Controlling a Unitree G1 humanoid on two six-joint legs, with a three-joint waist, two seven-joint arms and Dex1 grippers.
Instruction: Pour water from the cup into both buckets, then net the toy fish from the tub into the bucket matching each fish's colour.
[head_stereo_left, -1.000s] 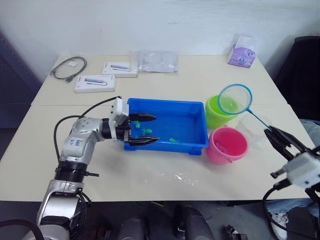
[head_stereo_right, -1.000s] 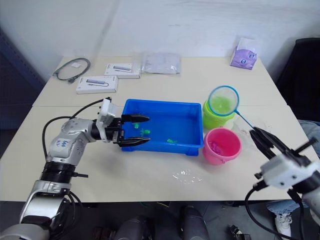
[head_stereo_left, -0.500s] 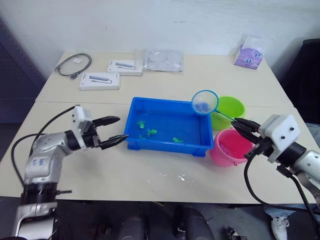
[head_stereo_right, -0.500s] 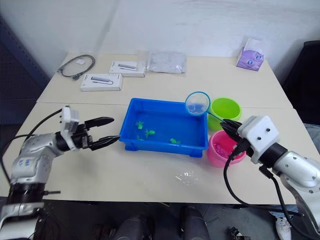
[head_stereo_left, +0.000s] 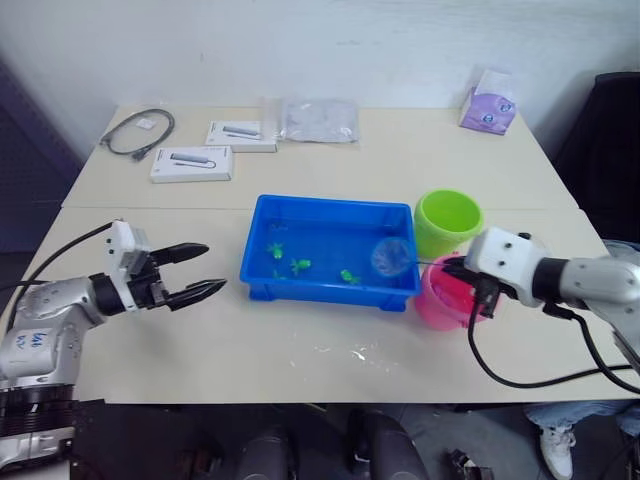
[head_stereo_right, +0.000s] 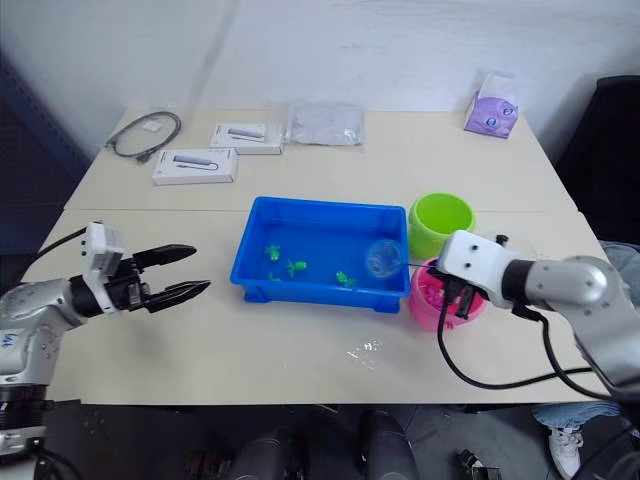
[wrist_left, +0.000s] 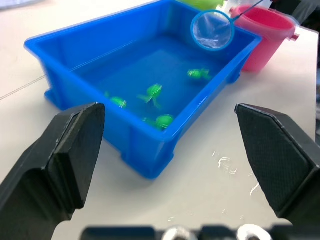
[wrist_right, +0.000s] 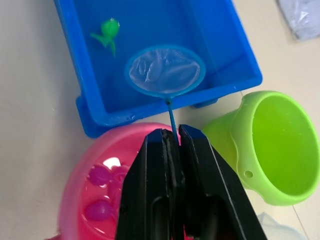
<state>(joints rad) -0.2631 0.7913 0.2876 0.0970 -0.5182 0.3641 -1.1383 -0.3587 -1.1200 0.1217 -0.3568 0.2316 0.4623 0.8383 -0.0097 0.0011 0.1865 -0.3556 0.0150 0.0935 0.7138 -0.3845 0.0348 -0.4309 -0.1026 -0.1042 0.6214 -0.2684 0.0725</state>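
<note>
Netting is under way: the right pincer (wrist_right: 172, 142) is clamped on the thin handle of the net (wrist_right: 165, 70), whose blue hoop hangs inside the blue tub (head_stereo_left: 262, 283) at the end nearest the buckets, tilted and seemingly empty of fish. Four green toy fish (wrist_left: 155, 92) lie on the tub floor — one a little way from the hoop, the others grouped farther toward the robot's left. The pink bucket (wrist_right: 77, 200) sits directly under the right pincer and already holds several pink-magenta fish (wrist_right: 100, 176); the lime green bucket (head_stereo_left: 447, 221) stands just beside it, touching or nearly so, and looks empty. The left pincer (head_stereo_left: 197, 271) hovers over the tabletop (head_stereo_left: 300, 350) to the tub's left, jaws wide, holding nothing. Judging from this, only the green fish remain to move. The risks: the hoop is small and the fish may slide off its rim if the scoop comes up too steeply; the handle is gripped near its far end, so the net could twist in the pincer; and with the buckets so close, a green fish tipped out early would land among the pink ones — or the arm could nudge the pink bucket. Droplets (head_stereo_left: 360, 354) already wet the tabletop.
</note>
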